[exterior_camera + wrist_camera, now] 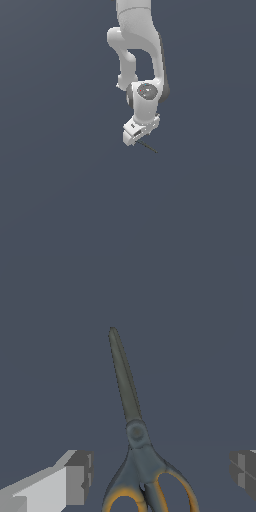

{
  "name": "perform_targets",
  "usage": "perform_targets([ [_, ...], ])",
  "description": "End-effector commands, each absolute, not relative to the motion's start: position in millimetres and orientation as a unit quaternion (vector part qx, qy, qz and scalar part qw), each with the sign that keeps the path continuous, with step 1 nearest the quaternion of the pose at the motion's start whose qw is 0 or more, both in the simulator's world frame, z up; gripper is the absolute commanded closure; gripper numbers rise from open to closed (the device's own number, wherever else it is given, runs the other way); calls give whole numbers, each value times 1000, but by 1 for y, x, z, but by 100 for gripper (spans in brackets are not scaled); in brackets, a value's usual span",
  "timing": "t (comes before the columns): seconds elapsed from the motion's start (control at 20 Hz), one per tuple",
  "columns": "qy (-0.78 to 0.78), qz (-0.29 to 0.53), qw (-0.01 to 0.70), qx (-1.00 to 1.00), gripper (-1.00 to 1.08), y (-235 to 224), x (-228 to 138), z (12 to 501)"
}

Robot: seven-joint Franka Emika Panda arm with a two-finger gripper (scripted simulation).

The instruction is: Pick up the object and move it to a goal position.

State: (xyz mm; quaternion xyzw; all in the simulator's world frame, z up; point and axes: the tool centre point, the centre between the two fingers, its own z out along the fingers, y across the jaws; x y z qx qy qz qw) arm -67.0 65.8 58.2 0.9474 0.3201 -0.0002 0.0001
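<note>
— Dark grey steel with orange-lined handle loops: seen from my wrist, the object is a pair of scissors (134,431), blades closed together into one long narrow point.

— Where does it sit against your hand?

— The handle loops lie between my fingers, the pivot just past them, and the blades run straight away from my palm. One finger pad (79,477) stands off to one side of the handles and the other pad sits near the opposite edge of the picture, so my hand (162,476) is spread wide, with clear gaps on both sides. Nothing is clamped, and I touch nothing that I can see.

— And from outside?

— In the exterior view the scissors (146,146) show only as a thin dark line, slanting down toward the exterior view's right from just under my hand (131,138). My white arm (140,60) hangs down from above. Whether the scissors rest on the flat grey-blue ground, I cannot tell.
</note>
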Motion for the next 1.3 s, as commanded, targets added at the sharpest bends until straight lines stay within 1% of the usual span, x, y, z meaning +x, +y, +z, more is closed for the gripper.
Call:
perform_targets([
  [0.0, 320, 0, 0, 947, -92, 66, -67, 56],
  [0.5, 323, 0, 0, 947, -92, 66, -69, 17],
  [0.8, 323, 0, 0, 946, -92, 66, -68, 8],
  [0.85, 323, 0, 0, 946, 108, 66, -68, 8],
  [1.25, 323, 0, 0, 946, 108, 66, -68, 8],
])
